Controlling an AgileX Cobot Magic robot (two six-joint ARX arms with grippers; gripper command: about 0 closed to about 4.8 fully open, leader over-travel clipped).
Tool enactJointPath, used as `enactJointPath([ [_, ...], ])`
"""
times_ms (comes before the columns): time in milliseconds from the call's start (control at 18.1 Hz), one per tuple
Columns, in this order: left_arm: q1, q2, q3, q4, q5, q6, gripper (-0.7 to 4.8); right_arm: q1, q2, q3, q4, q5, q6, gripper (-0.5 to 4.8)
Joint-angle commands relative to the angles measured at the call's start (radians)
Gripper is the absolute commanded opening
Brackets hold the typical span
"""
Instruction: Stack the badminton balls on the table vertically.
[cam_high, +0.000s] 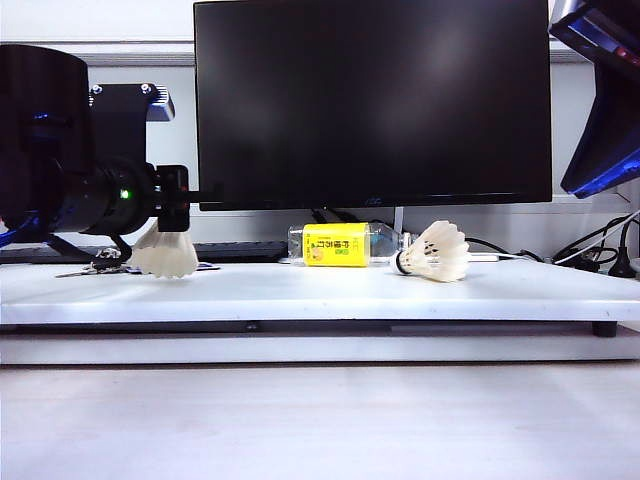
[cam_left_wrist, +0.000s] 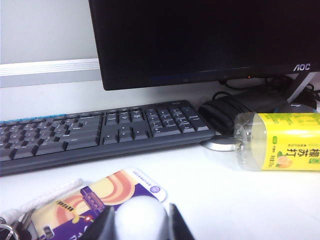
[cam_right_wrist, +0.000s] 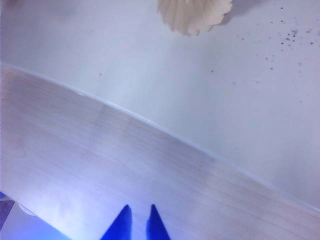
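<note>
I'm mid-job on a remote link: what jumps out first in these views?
The left tool, low at the table's left end, has its fingers around the rounded tip of one shuttlecock. The second shuttlecock lies on its side right of centre, next to a yellow-labelled bottle under the black monitor. The right tool hangs nearly shut above the wood-grain surface.

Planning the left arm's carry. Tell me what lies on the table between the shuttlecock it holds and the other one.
The left gripper holds a shuttlecock at the table's left. The yellow-labelled bottle lies on its side between it and the second shuttlecock, though set back towards the monitor. The right gripper hovers clear.
</note>
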Motion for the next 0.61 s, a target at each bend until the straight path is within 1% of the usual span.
enactJointPath([
  [55, -0.002, 0.021, 0.003, 0.029, -0.006, -0.009, 1.53, 0.0, -0.002, 0.001, 0.017, -0.002, -0.004, 0.53],
  [166, -0.002, 0.045, 0.003, 0.078, -0.042, -0.065, 1.52, 0.0, -0.002, 0.001, 0.017, -0.003, -0.005, 0.53],
  [221, -0.002, 0.051, 0.003, 0.082, -0.068, -0.117, 1.52, 0.0, -0.002, 0.001, 0.017, -0.003, -0.005, 0.53],
  [276, -0.002, 0.056, 0.003, 0.082, -0.075, -0.14, 1.52, 0.0, -0.002, 0.001, 0.017, -0.003, -0.005, 0.53],
  [442, -0.006, 0.08, 0.0, 0.082, -0.075, -0.142, 1.51, 0.0, -0.002, 0.001, 0.017, -0.003, -0.007, 0.53],
  [608, -0.033, 0.079, 0.003, 0.085, -0.091, -0.138, 1.46, 0.0, -0.002, 0.001, 0.019, -0.003, -0.007, 0.53],
])
